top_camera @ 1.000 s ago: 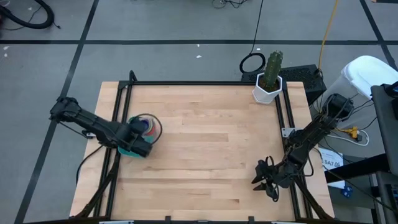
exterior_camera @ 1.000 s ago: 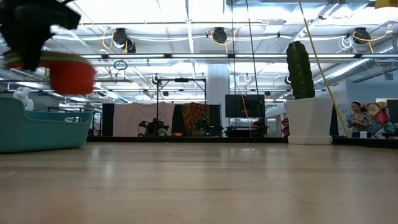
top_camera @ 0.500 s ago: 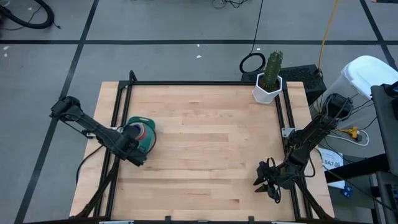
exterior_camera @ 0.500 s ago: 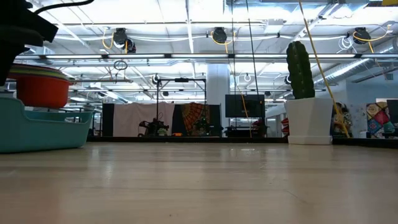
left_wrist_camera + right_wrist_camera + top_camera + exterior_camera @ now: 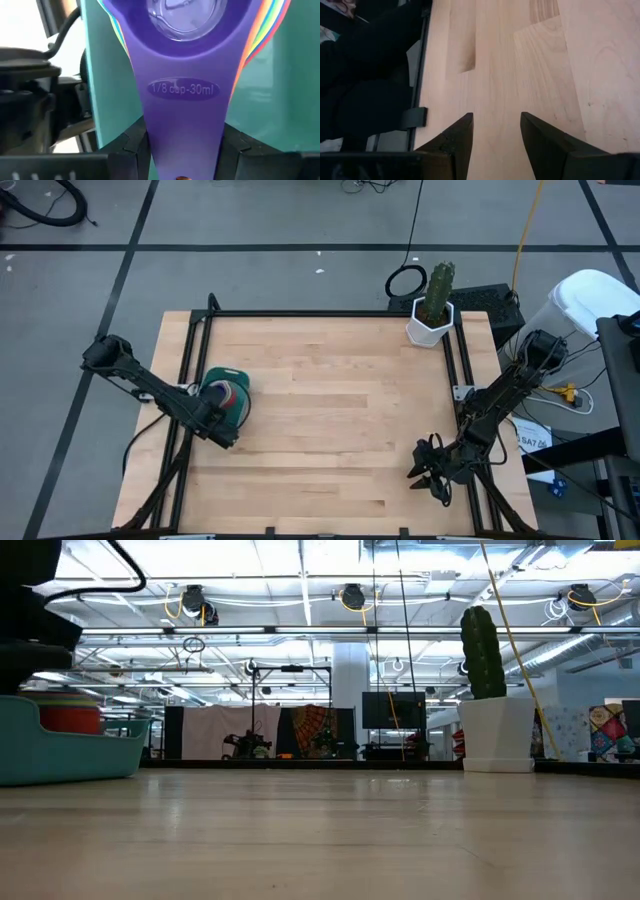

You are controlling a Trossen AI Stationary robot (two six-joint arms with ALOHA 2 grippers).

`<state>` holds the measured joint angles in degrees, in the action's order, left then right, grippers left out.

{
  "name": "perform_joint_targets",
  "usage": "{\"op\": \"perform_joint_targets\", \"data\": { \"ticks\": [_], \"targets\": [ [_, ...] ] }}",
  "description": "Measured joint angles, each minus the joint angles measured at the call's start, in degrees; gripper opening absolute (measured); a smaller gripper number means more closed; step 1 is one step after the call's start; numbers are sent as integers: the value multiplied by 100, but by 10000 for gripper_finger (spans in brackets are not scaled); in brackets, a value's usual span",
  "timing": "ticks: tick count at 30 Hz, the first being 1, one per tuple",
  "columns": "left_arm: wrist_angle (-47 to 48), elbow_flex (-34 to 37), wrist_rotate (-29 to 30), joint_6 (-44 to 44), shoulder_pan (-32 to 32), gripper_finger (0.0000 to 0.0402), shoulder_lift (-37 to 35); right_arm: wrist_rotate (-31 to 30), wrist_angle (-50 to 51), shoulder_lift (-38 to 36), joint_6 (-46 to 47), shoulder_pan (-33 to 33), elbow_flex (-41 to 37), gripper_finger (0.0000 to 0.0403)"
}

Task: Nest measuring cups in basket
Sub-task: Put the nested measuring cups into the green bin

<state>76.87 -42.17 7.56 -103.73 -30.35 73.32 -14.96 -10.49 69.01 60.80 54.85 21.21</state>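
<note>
Measuring cups stacked inside one basket

Measuring cups (image 5: pixel 185 75) sit nested in a single stack within the one teal, round-cornered plastic basket (image 5: pixel 238 408) at the counter's (image 5: pixel 330 420) left side. How many cups cannot be counted; coloured rims fan out beneath a glossy purple handle embossed "1/8 cup-30ml". The left gripper (image 5: pixel 184 150) has its jaws clamped on that handle. The right gripper (image 5: pixel 495 135), jaws apart and empty, hovers over bare pale wood.
</note>
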Motion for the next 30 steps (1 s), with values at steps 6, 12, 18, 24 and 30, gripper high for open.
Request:
{"op": "perform_joint_targets", "data": {
  "ticks": [6,12,18,24,30],
  "targets": [
    [-37,-20,106,-59,107,142,-19,4,-176,-4,0,0,-2,155],
    [-59,-20,50,2,249,142,-18,5,-180,-4,129,0,-4,155],
    [-101,-20,-259,259,446,142,-18,7,-199,-4,151,0,-4,155],
    [-104,-20,-372,406,611,150,-18,12,-198,-4,140,0,-4,155],
    [-103,-20,-453,491,709,199,-18,24,-198,-2,136,26,-4,155]
  ]
}}
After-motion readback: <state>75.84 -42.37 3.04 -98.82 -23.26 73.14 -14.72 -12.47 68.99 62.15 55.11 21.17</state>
